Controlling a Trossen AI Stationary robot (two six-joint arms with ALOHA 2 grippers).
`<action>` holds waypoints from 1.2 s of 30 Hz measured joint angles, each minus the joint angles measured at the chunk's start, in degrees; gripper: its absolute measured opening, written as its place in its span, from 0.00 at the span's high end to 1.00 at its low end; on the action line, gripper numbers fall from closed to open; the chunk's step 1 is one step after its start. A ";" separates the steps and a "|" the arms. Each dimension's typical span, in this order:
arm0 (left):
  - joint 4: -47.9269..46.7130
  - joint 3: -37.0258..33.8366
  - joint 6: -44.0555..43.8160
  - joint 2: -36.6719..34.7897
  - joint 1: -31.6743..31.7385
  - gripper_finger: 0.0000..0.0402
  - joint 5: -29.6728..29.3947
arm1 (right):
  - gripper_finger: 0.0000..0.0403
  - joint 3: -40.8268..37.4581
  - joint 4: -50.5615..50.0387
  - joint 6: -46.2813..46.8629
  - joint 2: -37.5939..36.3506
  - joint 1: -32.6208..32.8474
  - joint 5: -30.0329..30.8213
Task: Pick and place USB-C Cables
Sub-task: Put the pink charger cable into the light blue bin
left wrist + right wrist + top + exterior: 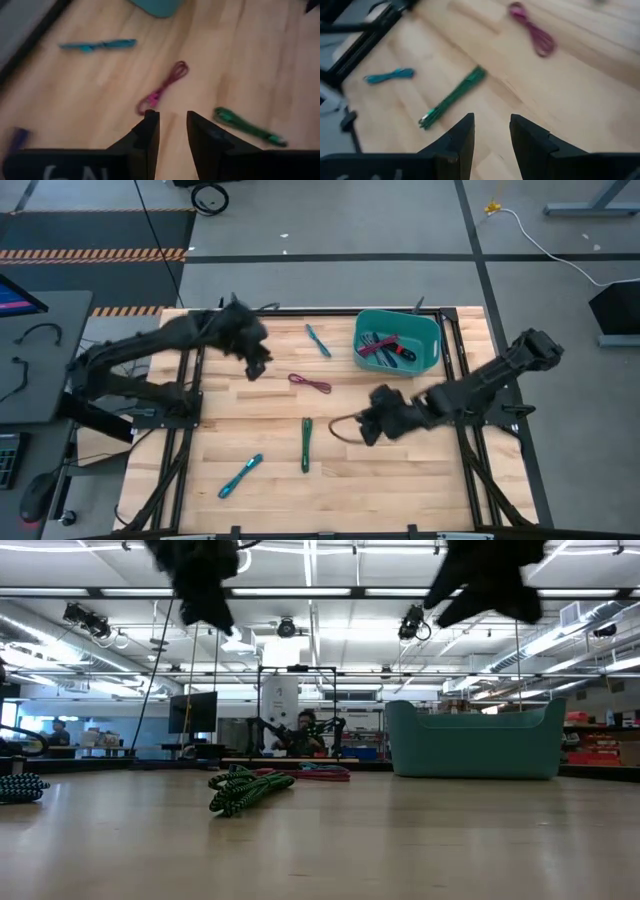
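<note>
Wooden plank table point(400, 480) seen from above, carrying five loose USB-C cable bundles and a teal plastic bin point(432, 332) at about 1 o'clock from the table centre. The green cable point(306, 444), a slim braided bundle, lies at 6 o'clock from centre with its long axis running 12 to 6 o'clock. The maroon cable point(310, 383) sits just above centre, a thin looped strand with its long axis running from 10 to 4 o'clock. One teal cable point(318, 340) lies at 12 o'clock, near the bin's left wall, axis 11 to 5 o'clock; a second teal cable point(240, 475) lies at 7 o'clock, axis 8 to 2 o'clock. Further bundles, maroon and dark with a red tie point(385, 347), rest inside the bin, which has rounded corners and smooth walls. The left gripper point(258, 366) hangs above the table at 10 o'clock, beside the maroon cable, its two dark fingers point(150, 131) parted and empty. The right gripper point(366, 427) hangs at 4 o'clock, right of the green cable, its fingers point(462, 134) likewise parted with nothing between them.
</note>
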 joint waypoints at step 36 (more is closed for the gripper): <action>53.00 -44.08 -46.87 -27.16 -39.57 0.92 -27.30 | 0.57 22.60 9.28 -48.39 39.89 -29.70 -19.92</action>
